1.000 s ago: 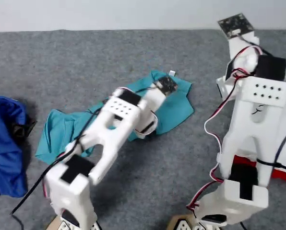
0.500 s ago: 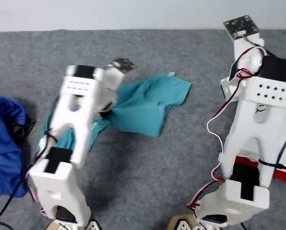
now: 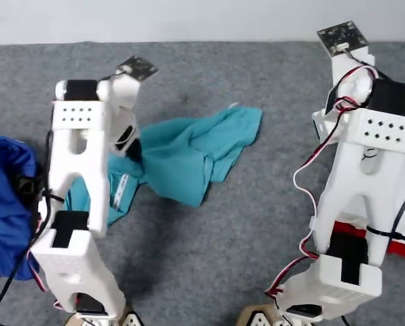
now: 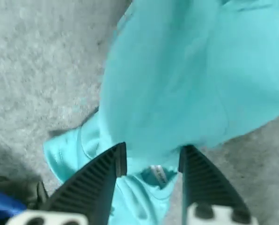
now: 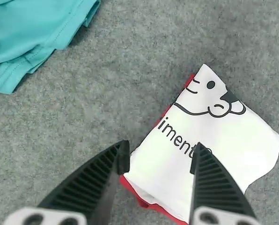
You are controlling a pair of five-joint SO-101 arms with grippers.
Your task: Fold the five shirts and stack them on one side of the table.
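Note:
A teal shirt (image 3: pixel 189 153) lies crumpled on the grey table, left of centre. My left gripper (image 3: pixel 130 141) is at its left end, half open over the cloth. In the left wrist view the teal shirt (image 4: pixel 177 84) shows beyond the parted jaws of the left gripper (image 4: pixel 152 161). My right gripper (image 5: pixel 158 159) is open and empty, held just above a folded white shirt (image 5: pixel 214 140) with a cartoon print and a red one under it. That folded stack (image 3: pixel 401 246) peeks out beneath the right arm (image 3: pixel 365 156).
A heap of blue shirt (image 3: pixel 5 197) with something dark on it lies at the table's left edge, close to the left arm. Bare grey carpet runs between the teal shirt (image 5: pixel 32 28) and the folded stack.
My left arm has swung from the table's middle to the left, dragging the teal shirt with it. The shirt's right part has slid left and bunched. The right arm kept still.

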